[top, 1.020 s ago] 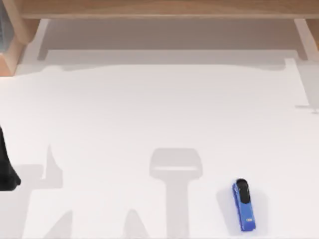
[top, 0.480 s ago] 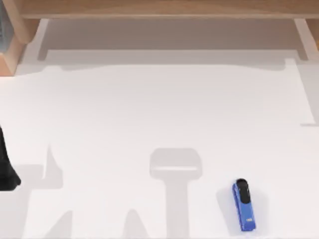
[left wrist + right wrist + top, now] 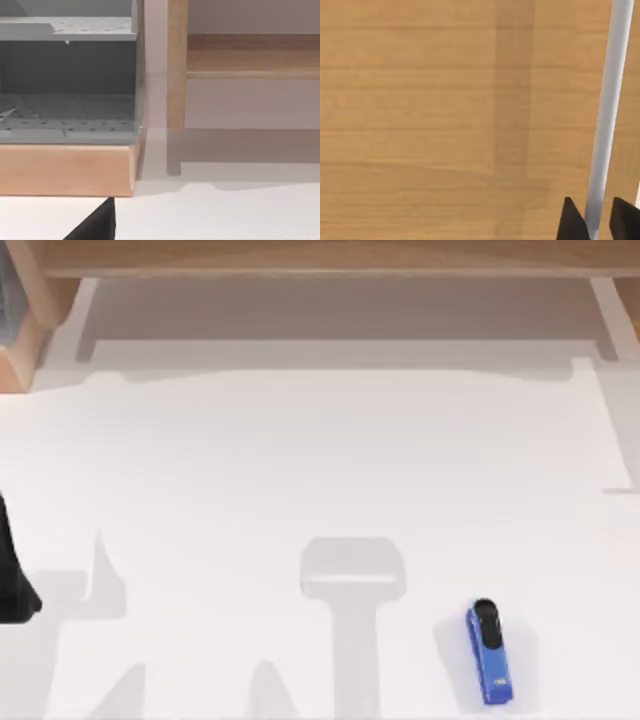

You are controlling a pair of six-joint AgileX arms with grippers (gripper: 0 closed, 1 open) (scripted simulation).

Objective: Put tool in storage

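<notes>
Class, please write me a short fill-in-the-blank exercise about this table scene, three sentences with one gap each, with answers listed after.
1. The stapler has a body coloured ____.
2. In the top view, the stapler lies flat on the white ____.
3. In the top view, the stapler's black end points toward the wooden ____ at the table's far edge.

Answers: blue; table; shelf

Top camera looks down on table [image 3: 300,440]; left wrist camera faces wooden shelving [image 3: 175,65], right one a planked wooden floor.

Tool [image 3: 489,652] label apparently too small: illegible.
</notes>
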